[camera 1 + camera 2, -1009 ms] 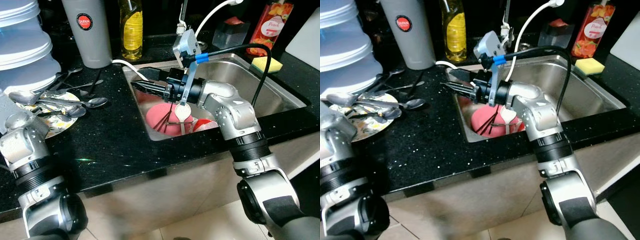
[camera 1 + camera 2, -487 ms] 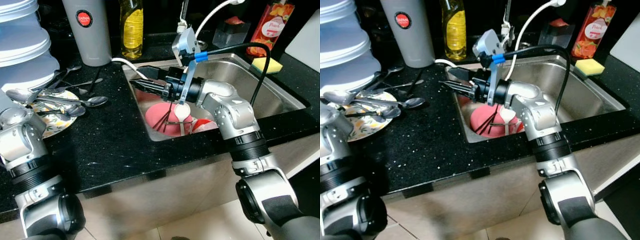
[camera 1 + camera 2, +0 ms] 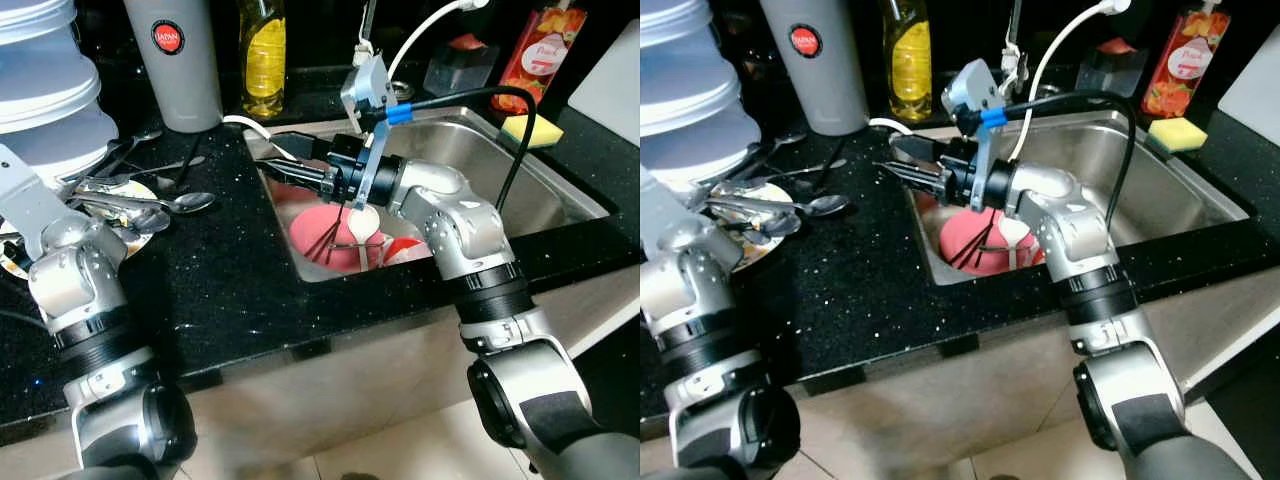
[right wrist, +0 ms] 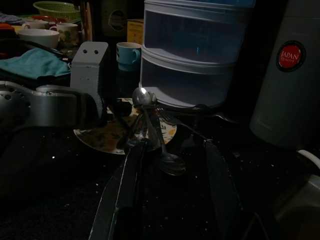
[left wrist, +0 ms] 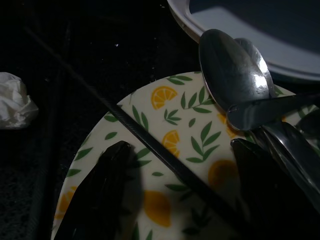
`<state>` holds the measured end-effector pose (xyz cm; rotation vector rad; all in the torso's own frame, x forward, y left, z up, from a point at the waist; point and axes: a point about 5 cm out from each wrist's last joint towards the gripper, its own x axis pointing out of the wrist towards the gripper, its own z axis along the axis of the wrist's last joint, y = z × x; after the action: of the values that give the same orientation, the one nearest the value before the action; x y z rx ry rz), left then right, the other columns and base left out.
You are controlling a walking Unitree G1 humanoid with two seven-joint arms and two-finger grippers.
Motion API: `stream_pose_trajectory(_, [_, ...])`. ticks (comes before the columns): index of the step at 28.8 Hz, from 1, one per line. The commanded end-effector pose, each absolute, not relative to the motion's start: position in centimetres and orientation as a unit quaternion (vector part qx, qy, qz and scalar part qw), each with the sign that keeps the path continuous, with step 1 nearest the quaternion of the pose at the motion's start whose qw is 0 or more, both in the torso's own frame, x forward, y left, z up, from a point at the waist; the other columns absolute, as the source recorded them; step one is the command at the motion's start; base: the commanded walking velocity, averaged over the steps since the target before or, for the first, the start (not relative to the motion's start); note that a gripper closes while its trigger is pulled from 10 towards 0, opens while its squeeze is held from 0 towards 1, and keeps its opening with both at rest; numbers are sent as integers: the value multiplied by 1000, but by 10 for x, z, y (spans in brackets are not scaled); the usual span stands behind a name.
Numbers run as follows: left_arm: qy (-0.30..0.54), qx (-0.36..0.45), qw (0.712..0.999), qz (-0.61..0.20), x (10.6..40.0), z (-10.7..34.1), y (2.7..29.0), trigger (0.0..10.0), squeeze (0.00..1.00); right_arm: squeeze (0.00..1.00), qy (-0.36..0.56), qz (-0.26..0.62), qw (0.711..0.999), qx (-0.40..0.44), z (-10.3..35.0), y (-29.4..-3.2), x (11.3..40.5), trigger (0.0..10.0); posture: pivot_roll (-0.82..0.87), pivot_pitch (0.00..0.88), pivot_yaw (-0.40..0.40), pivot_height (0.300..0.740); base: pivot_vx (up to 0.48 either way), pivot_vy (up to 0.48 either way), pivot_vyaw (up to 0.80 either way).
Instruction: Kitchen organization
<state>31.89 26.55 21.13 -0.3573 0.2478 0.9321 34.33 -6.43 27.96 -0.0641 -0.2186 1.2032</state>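
We see the right gripper (image 3: 275,165) reaching across the left edge of the steel sink (image 3: 560,190), its two black fingers spread apart and empty, pointing toward the black counter (image 3: 230,270). Below that arm, inside the sink, a pink bowl (image 3: 320,235) lies with dark chopsticks (image 3: 325,243) and a white spoon (image 3: 362,222) on it. The left gripper (image 5: 175,200) hovers low over a plate printed with lemons and leaves (image 5: 170,135) at the left of the counter; in the left wrist view its fingers stand apart, one to each side of a thin dark stick (image 5: 150,145) that lies across the plate, and they clamp on nothing. Several metal spoons (image 5: 235,75) are piled on the plate's far side, with more spoons and forks (image 3: 180,203) lying on the counter just beside it. A crumpled white tissue (image 5: 15,105) sits on the counter near the plate. Behind the plate stands a stack of clear plastic drawers (image 3: 50,90), next to it a grey flask with a red round label (image 3: 175,60), then a bottle of yellow liquid (image 3: 262,55). A yellow sponge (image 3: 533,128) rests on the counter at the sink's far right corner, near a red bottle (image 3: 540,50).
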Motion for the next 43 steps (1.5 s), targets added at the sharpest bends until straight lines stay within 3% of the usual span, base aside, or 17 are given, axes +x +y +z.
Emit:
stream_pose_trajectory(1, [175, -197, 859, 439, 323, 186, 270, 10000, 0, 0, -99, 561, 821, -24, 278, -65, 344, 10000, 42, 0, -52, 740, 0, 0, 0])
stream_pose_trajectory(8, [185, -205, 849, 450, 325, 178, 287, 9608, 0, 0, -98, 559, 823, -21, 277, -66, 344, 10000, 38, 0, -48, 740, 0, 0, 0])
stream_pose_trajectory(9, [190, -214, 847, 448, 326, 176, 288, 4275, 0, 0, -98, 559, 823, -21, 277, -66, 344, 10000, 37, 0, -47, 740, 0, 0, 0])
stream_pose_trajectory(10, [190, -214, 847, 448, 326, 176, 288, 4275, 0, 0, -98, 559, 823, -21, 277, -66, 344, 10000, 37, 0, -47, 740, 0, 0, 0])
stream_pose_trajectory(11, [198, -229, 842, 447, 326, 173, 289, 1451, 0, 0, -98, 558, 824, -20, 277, -66, 344, 10000, 37, 0, -47, 740, 0, 0, 0])
stream_pose_trajectory(12, [206, -245, 837, 444, 327, 170, 290, 0, 0, 0, -98, 557, 824, -20, 277, -67, 345, 10000, 35, 0, -47, 740, 0, 0, 0])
stream_pose_trajectory(23, [214, -268, 825, 449, 328, 165, 294, 0, 0, 0, -101, 554, 826, -18, 279, -67, 346, 10000, 39, 0, -55, 740, 0, 0, 0])
stream_pose_trajectory(29, [186, -211, 833, 476, 324, 176, 301, 0, 0, 0, -102, 554, 826, -17, 280, -67, 346, 10000, 40, 0, -56, 740, 0, 0, 0])
stream_pose_trajectory(33, [108, -126, 856, 490, 319, 204, 301, 0, 0, 0, -101, 553, 827, -15, 279, -67, 346, 10000, 41, 0, -54, 740, 0, 0, 0])
stream_pose_trajectory(34, [71, -94, 853, 508, 314, 215, 296, 10000, 0, 0, -101, 553, 827, -15, 279, -67, 346, 10000, 41, 0, -54, 740, 0, 0, 0])
stream_pose_trajectory(39, [-59, 26, 797, 600, 290, 249, 273, 10000, 0, 0, -101, 552, 827, -15, 279, -66, 346, 10000, 39, 0, -54, 740, 0, 0, 0])
stream_pose_trajectory(43, [-166, 128, 775, 596, 284, 278, 251, 10000, 0, 0, -103, 551, 828, -16, 279, -66, 347, 10000, 38, 0, -52, 740, 0, 0, 0])
